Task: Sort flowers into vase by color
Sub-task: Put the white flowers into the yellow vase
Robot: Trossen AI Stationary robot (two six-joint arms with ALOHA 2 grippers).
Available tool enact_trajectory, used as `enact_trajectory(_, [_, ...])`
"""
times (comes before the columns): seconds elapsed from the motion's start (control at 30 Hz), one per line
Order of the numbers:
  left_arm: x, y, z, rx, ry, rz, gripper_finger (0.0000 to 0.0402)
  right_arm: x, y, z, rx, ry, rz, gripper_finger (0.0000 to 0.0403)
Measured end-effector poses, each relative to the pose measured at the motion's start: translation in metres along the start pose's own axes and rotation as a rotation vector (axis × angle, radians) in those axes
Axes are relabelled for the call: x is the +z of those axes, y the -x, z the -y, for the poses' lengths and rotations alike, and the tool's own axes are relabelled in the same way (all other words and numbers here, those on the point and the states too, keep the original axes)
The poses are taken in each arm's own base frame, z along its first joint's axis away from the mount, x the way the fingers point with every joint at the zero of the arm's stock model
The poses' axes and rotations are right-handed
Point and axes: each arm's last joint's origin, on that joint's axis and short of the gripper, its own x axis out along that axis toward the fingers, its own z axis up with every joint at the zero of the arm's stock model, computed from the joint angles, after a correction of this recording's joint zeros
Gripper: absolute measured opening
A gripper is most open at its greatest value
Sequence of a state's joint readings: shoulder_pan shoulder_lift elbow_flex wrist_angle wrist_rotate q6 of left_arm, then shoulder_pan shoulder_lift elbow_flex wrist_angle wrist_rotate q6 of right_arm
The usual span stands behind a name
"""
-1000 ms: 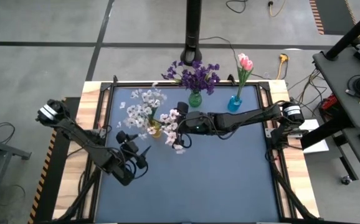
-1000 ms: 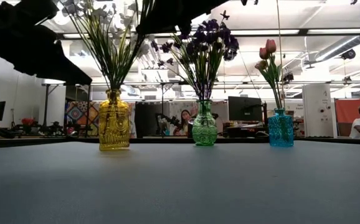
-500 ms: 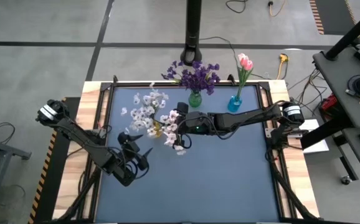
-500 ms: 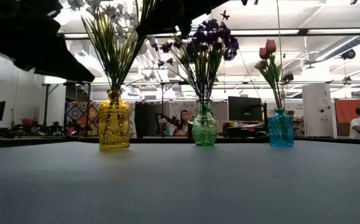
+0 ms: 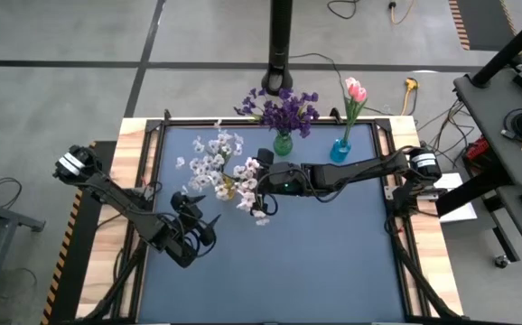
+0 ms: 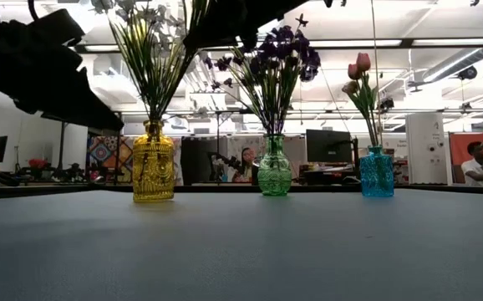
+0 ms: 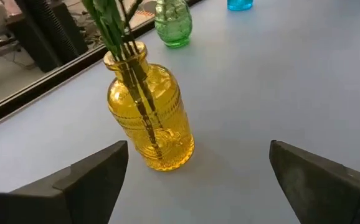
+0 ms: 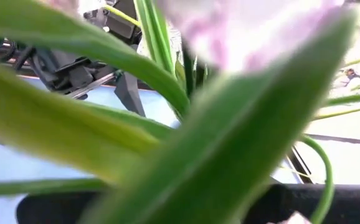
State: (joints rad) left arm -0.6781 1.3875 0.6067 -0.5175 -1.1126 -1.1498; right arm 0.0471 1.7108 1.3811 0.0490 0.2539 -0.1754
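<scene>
Blue desk (image 5: 315, 262) carries three vases in a row: a yellow vase (image 7: 150, 112) with white flowers (image 5: 209, 158), a green vase (image 6: 274, 170) with purple flowers (image 5: 284, 110), a blue vase (image 6: 376, 173) with pink tulips (image 5: 355, 90). Left gripper (image 5: 200, 227) hangs near the yellow vase, jaws wide open and empty. Right gripper (image 5: 259, 187), jaws closed on a pale pink sprig (image 5: 249, 191), sits just beside that vase.

Grey concrete floor (image 5: 80, 36), ceiling strip lights (image 6: 442, 42), monitor (image 6: 329, 145) behind table
</scene>
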Motion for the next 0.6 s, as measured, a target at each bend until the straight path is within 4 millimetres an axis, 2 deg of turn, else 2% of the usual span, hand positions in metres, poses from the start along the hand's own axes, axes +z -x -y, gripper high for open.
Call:
enact_trajectory(0.1, [-0.004,-0.009,-0.002,0.049,0.061,0.02,0.0366,0.0,0.0,0.0,0.0,0.001,-0.003,0.002])
enact_trajectory(0.4, [-0.04,-0.034,-0.018,0.162,0.092,0.183,0.0352,-0.002,0.0,0.0,0.004,0.019,-0.023,0.002])
enact_trajectory(0.6, [-0.037,-0.042,-0.016,0.162,0.085,0.167,0.0351,-0.002,0.0,0.0,0.005,0.033,-0.025,0.002])
